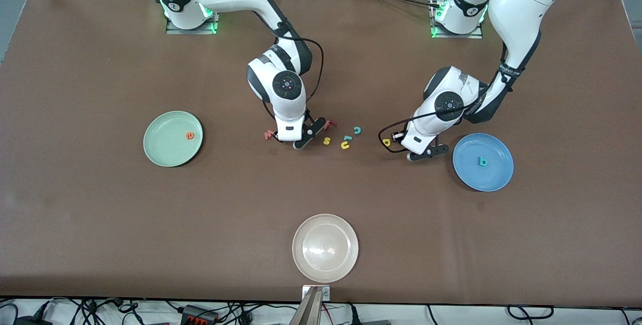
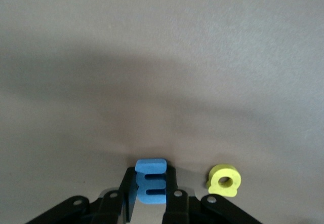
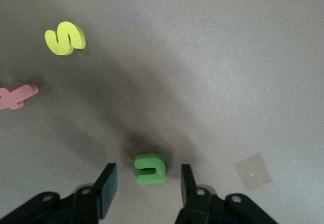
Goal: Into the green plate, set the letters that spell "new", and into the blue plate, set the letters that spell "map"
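Left tool [image 2: 151,203]: low at the counter [image 1: 100,224], fingers closed on the blue m [image 2: 151,181], which lies flat between the pads. The yellow a [image 2: 224,180] lies just beside it on the surface, free of the fingers.

Right tool [image 3: 147,186]: down at the middle of the counter, fingers part-way apart on either side of the green n [image 3: 150,169]; a gap shows on both sides, no contact. The yellow s [image 3: 65,38] and the red f [image 3: 17,96] lie a little way off in the right wrist view.

Loose letters in the front view: salmon-red w [image 1: 269,135] beside the right tool toward the right arm's end; the yellow u [image 1: 345,145] and 2 teal letters [image 1: 357,130] lie between the 2 tools.

Green plate [image 1: 160,154]: toward the right arm's end, holds the orange e [image 1: 189,135] near its rim. Blue plate [image 1: 496,177]: toward the left arm's end, just beside the left tool, holds the teal p [image 1: 482,162] near its middle. White plate [image 1: 325,265]: nearest the front camera, mid-counter.

Surface: brown matte covering, plain, with a faint pale square patch [image 3: 252,171] near the right tool. Metal framing at the counter's corners; cables and power strips run along the edge nearest the front camera.
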Robot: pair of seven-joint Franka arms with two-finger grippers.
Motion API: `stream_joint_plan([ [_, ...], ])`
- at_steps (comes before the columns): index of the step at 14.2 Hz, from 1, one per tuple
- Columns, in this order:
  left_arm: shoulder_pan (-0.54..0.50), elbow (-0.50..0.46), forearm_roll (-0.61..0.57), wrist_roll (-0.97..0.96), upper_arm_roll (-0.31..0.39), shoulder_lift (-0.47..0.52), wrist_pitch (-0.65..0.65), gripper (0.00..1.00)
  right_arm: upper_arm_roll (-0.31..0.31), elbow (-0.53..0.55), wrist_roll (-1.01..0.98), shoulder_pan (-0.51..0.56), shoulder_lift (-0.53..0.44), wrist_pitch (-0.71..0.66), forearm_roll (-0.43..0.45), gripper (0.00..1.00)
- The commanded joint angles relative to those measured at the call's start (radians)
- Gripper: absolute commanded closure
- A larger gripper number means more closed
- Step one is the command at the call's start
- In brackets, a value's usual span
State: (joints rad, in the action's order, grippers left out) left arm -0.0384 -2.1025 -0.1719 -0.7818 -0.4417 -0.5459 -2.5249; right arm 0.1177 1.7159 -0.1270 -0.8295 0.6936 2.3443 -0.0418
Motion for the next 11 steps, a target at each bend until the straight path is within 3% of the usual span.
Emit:
stream_joint_plan([
  [1, -0.008, -0.001, -0.021, 0.004, 0.001, 0.009, -0.003, 0.90, 0.002, -0.019, -0.019, -0.003, 0.021, 0.004, 0.002, 0.49],
  [4, -0.020, 0.013, -0.024, 0.012, 0.003, 0.062, 0.098, 0.91, 0.002, -0.021, -0.019, -0.003, 0.024, 0.004, 0.002, 0.49],
  [6, -0.060, 0.047, -0.024, 0.114, 0.003, 0.099, 0.206, 0.91, 0.002, -0.021, -0.019, -0.003, 0.026, 0.006, 0.002, 0.50],
  [9, -0.141, 0.081, -0.024, 0.287, 0.003, 0.136, 0.343, 0.90, 0.002, -0.030, -0.017, -0.003, 0.030, 0.009, 0.000, 0.63],
  [11, -0.214, 0.088, -0.043, 0.392, 0.005, 0.132, 0.350, 0.90, 0.002, -0.035, -0.017, -0.003, 0.029, 0.009, -0.001, 0.76],
])
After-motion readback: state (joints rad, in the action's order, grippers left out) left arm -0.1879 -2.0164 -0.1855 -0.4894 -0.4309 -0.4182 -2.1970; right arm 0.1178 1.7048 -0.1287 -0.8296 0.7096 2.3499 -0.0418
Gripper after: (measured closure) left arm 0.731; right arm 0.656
